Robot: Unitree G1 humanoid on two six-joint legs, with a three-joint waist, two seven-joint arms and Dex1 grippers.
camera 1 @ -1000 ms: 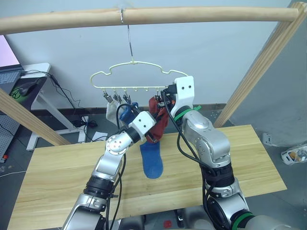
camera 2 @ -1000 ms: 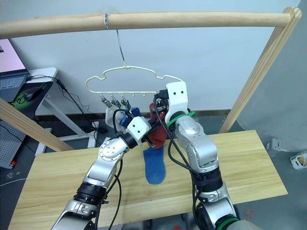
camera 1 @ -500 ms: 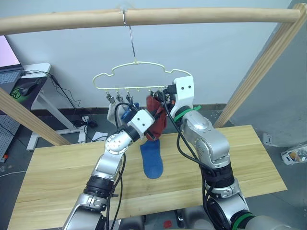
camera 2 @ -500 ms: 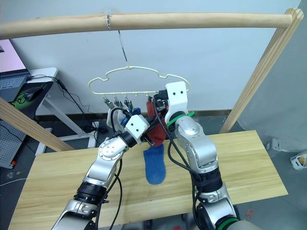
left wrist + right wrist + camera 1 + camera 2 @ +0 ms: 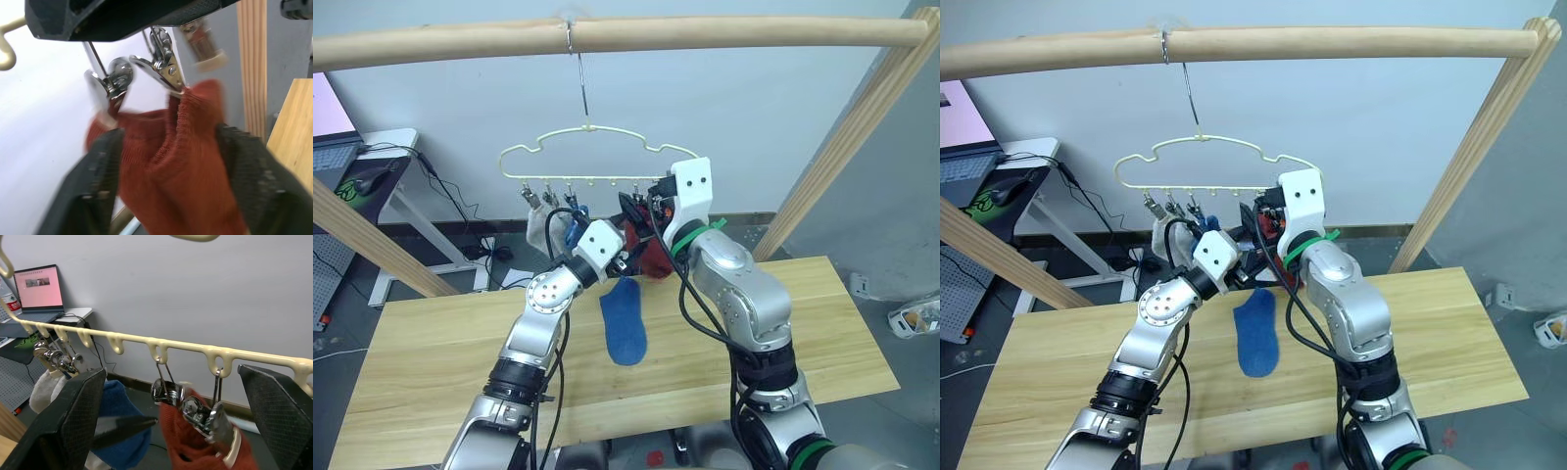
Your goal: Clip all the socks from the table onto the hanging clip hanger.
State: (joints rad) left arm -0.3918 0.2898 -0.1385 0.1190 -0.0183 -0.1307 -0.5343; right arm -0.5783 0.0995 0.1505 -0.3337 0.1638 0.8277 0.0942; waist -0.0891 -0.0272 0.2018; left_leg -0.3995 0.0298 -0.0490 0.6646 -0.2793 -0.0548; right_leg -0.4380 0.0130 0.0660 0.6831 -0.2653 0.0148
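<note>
Clipping a red sock (image 5: 181,161) onto the hanger (image 5: 132,340), by the look of it, and close to done with that step. Hangs by its cuff from a metal clip (image 5: 164,68), with red fabric reaching to the neighbouring clip as well; cannot tell whether that is one sock or two. Shares the rail with a blue sock (image 5: 117,431) and a grey sock (image 5: 44,389) further along, so seems well past the halfway mark. Leaves one blue sock (image 5: 623,321) lying flat on the table (image 5: 440,343), directly below the hanger and between the two arms.

Calls next, probably, for checking that the clip bites the cuff, then easing both grippers off without tugging the fabric or setting the hanger swinging on its hook. After that, down to the table for the blue sock, then up to a free clip.

Left gripper (image 5: 168,132): jaws wide apart, one to each side of the red sock just below the clip, fabric brushing the inner faces, no firm pinch evident. Right gripper (image 5: 638,208): jaws spread wide too, raised at the rail beside the clips, with nothing in them. Risks a slip if the cuff sits shallow in the clip.
</note>
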